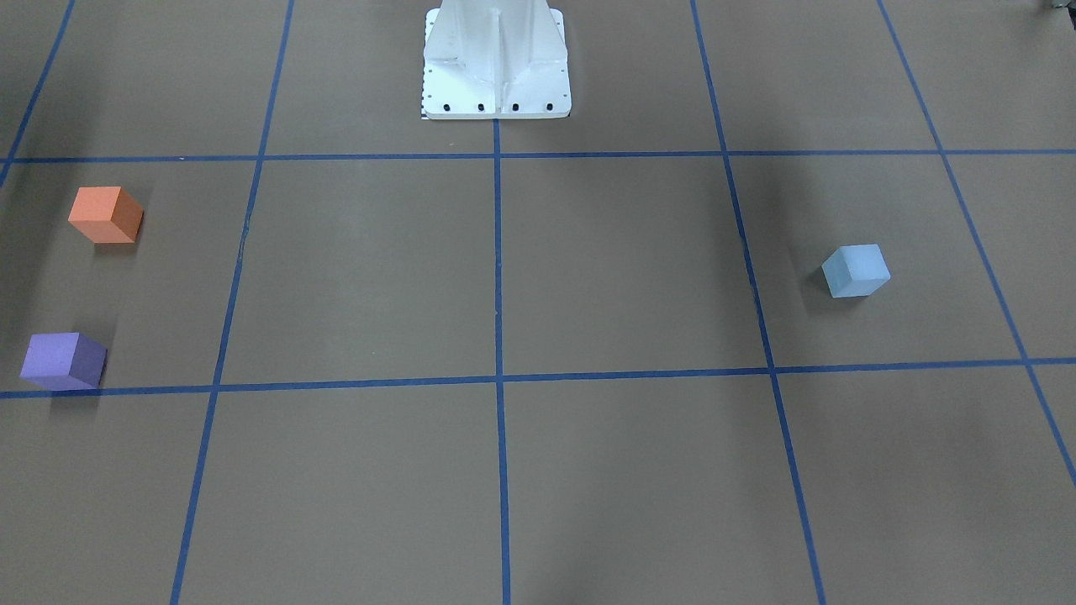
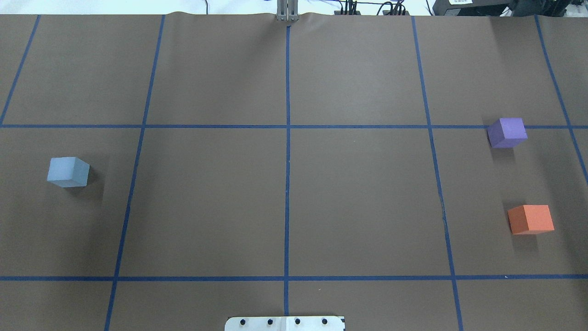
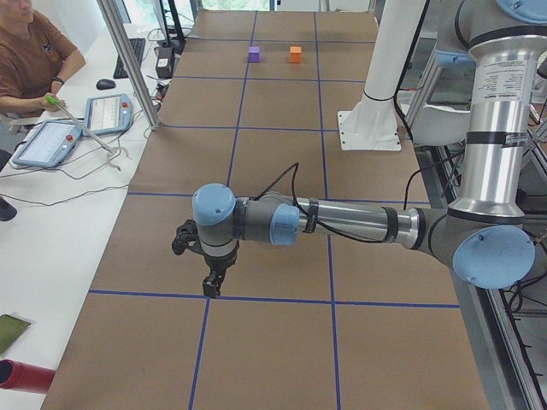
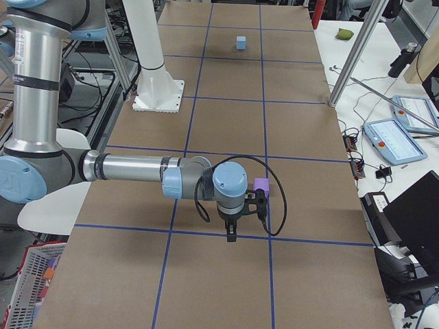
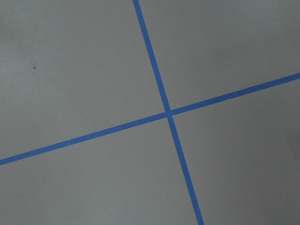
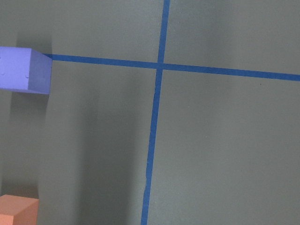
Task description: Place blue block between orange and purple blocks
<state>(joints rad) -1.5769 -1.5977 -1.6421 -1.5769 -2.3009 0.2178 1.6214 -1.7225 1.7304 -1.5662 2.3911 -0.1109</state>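
Your blue block point(image 2: 68, 172) sits flat near the left edge of the surface point(image 2: 358, 197), free on all sides and turned slightly off the tape grid point(image 2: 287, 184), so a grasp probably needs some wrist rotation. The orange block point(image 2: 530, 219) and purple block point(image 2: 506, 132) stand apart near the right edge, purple farther from the robot, and the bare gap between them looks wide enough for one cube. All three are matte, sharp-edged and foam-like (the surface is dull brown paper). The left hand point(image 3: 209, 289) and right hand point(image 4: 231, 236) hang above the surface with no block in either. Both are wide open.
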